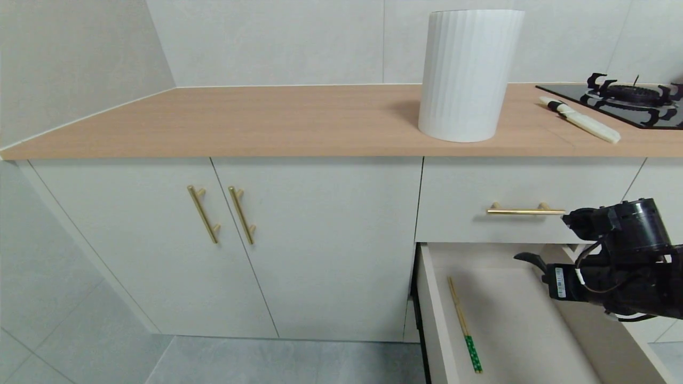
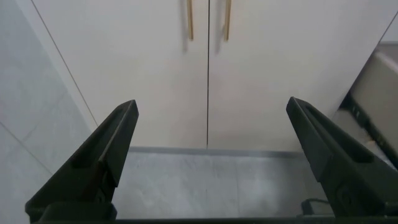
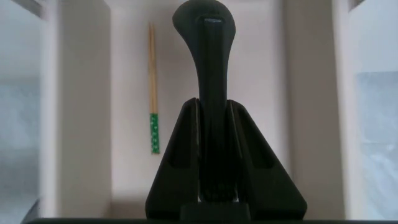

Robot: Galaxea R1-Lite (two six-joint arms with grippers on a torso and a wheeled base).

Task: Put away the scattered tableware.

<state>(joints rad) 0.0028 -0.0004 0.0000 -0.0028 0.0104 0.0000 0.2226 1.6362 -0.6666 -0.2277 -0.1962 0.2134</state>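
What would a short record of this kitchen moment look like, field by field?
setting: wooden countertop over pale cabinet doors
right gripper: shut on a slim black utensil, held over the open drawer
left gripper: open, empty, facing the cabinet doors
in the drawer: wooden chopsticks with green dotted ends, near its left wall
on the counter: tall white ribbed cylinder; cream utensil with a black band beside the black gas hob

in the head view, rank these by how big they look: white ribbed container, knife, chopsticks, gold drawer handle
1. white ribbed container
2. knife and chopsticks: alike in length, knife broader, chopsticks nearer the camera, so unranked
3. gold drawer handle
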